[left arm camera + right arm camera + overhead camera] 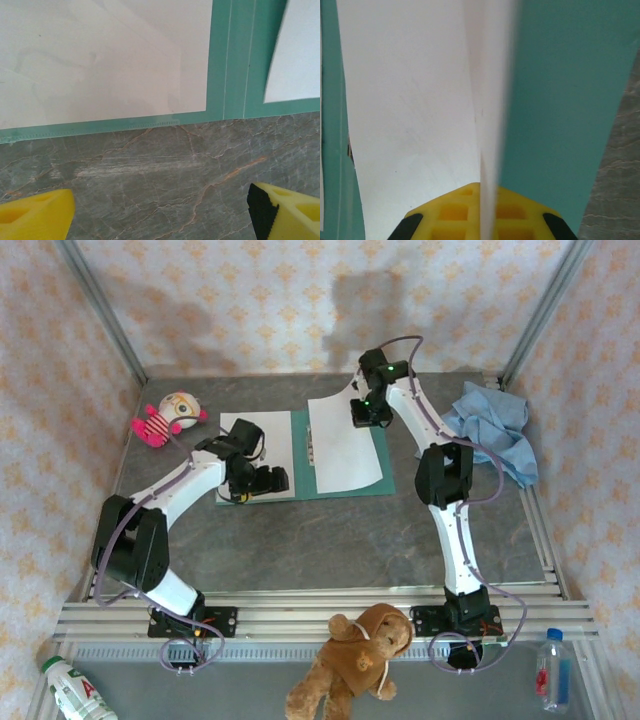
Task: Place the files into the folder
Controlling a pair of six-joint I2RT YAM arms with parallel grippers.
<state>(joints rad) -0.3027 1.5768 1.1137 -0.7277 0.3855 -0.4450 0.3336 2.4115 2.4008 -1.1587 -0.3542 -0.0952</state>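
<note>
Bare table point(330, 540) before folder point(298, 465) passable; cloth point(492, 428) crowds right edge, doll point(165, 418) left corner.

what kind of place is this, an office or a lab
Most likely a robot test booth, not an office: patterned walls on a metal frame, a left arm and right arm bolted to a rail at the table edge, plus a teddy bear and doll.

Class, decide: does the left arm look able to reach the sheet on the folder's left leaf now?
Probably yes: the open left gripper hangs just short of the folder, with bare table before the sheet.
</note>
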